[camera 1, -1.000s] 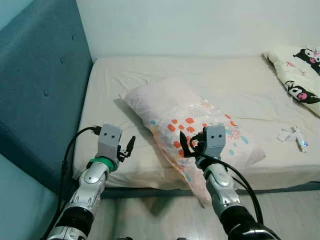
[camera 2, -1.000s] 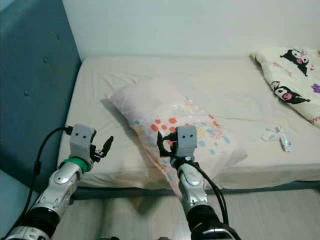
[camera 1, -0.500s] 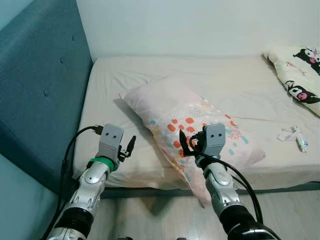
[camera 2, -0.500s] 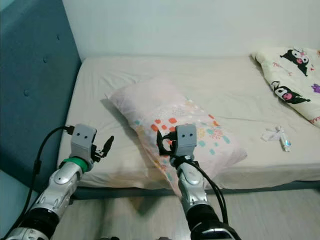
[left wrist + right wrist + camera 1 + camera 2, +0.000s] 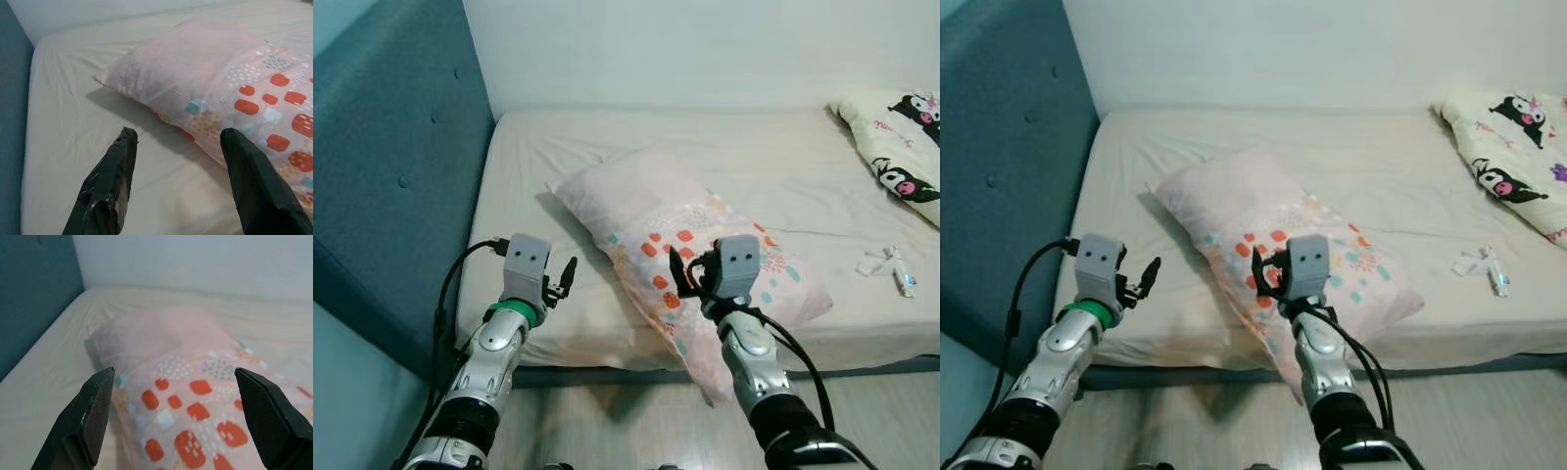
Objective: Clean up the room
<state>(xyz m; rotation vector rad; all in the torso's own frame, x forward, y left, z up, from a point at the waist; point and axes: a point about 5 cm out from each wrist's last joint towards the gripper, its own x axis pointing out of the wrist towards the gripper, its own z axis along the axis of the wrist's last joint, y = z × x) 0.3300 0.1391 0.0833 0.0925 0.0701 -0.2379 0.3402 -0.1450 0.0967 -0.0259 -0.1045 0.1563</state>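
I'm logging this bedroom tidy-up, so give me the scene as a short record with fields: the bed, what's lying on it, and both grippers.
bed: mattress in a cream sheet, blue padded headboard on the robot's left
pillow: pink patterned pillow, lying askew, one corner overhanging the near edge
blanket: cartoon-print blanket at far right
small item: white object on the sheet, too small to identify
left gripper: open, over the sheet beside the pillow
right gripper: open, above the pillow

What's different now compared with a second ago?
Both grippers rose slightly toward the pillow: the right gripper over its patterned end, the left gripper beside it over the sheet. Both stay open, holding nothing. Pillow, blanket and wrapper haven't moved.
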